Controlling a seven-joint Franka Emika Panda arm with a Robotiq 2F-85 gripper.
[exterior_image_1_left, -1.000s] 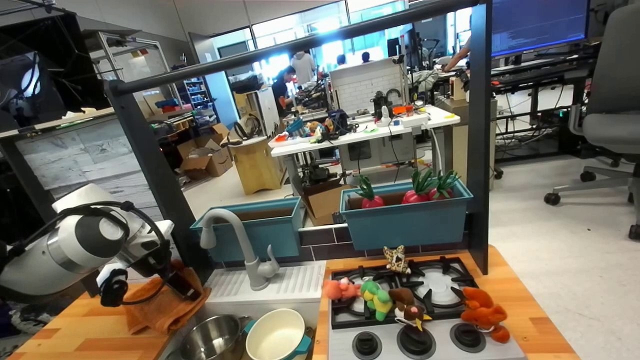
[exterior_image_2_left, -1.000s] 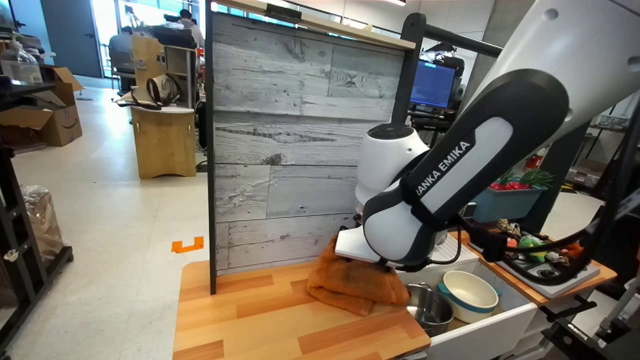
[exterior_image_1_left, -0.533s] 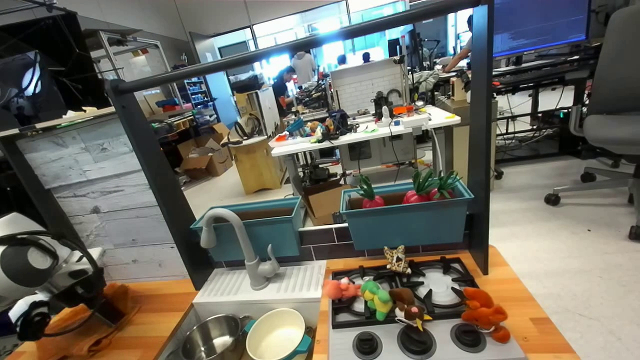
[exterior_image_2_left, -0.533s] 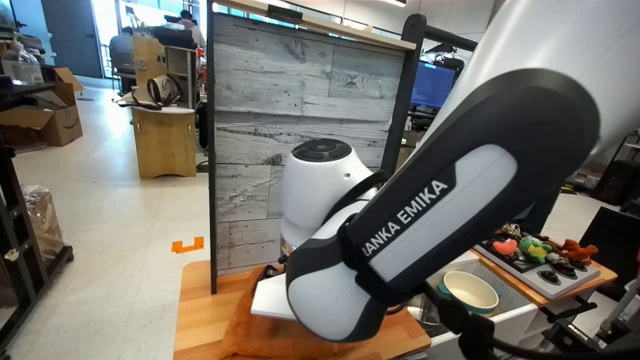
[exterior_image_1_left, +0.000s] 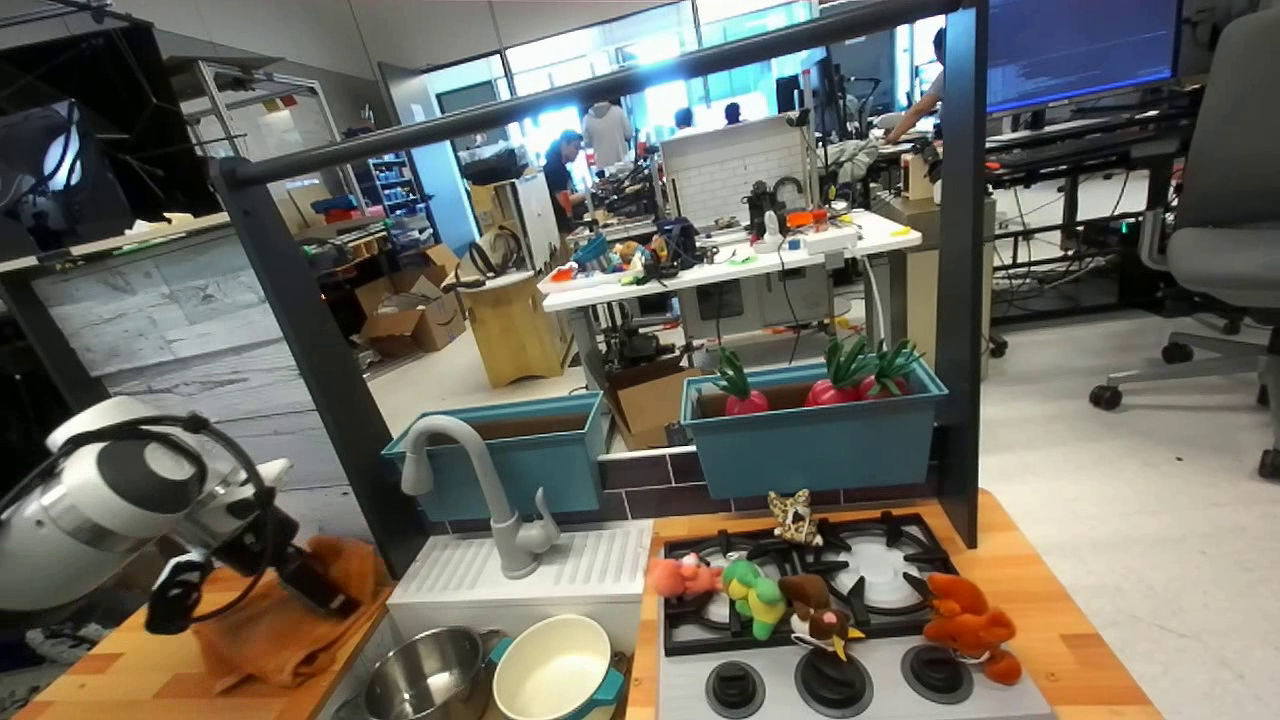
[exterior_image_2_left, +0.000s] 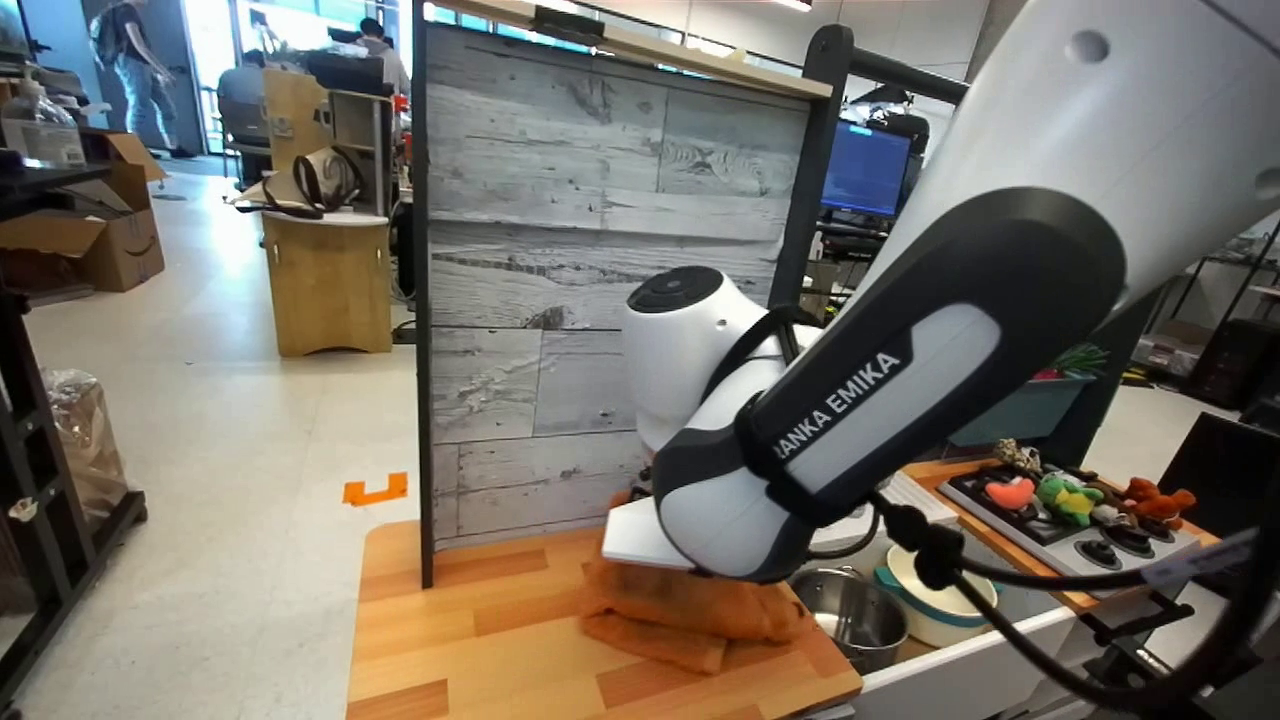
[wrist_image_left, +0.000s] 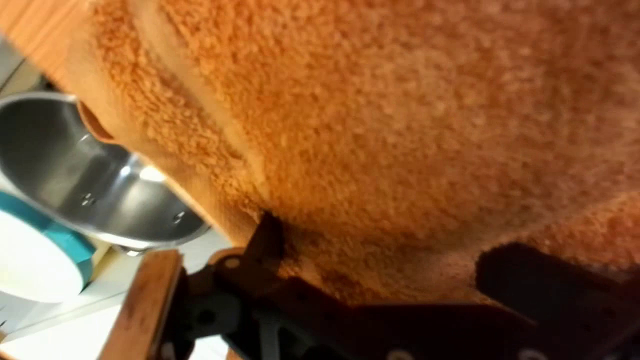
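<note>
While end effector (wrist_image_left: 379, 237) has jaws apart, orange cloth (wrist_image_left: 380, 125) lies beneath, touching it

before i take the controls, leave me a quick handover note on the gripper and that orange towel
Black two-finger gripper: open, down against the folded orange terry towel.
Towel: rumpled on the striped wooden counter, close to the edge beside the pale sink basin.
Nearby: the round silver metal pot and the cream pot with teal handles are in the basin.
Done: gripper is on the towel.
Left: probably more towel work; the gripper has not yet lifted clear.
</note>
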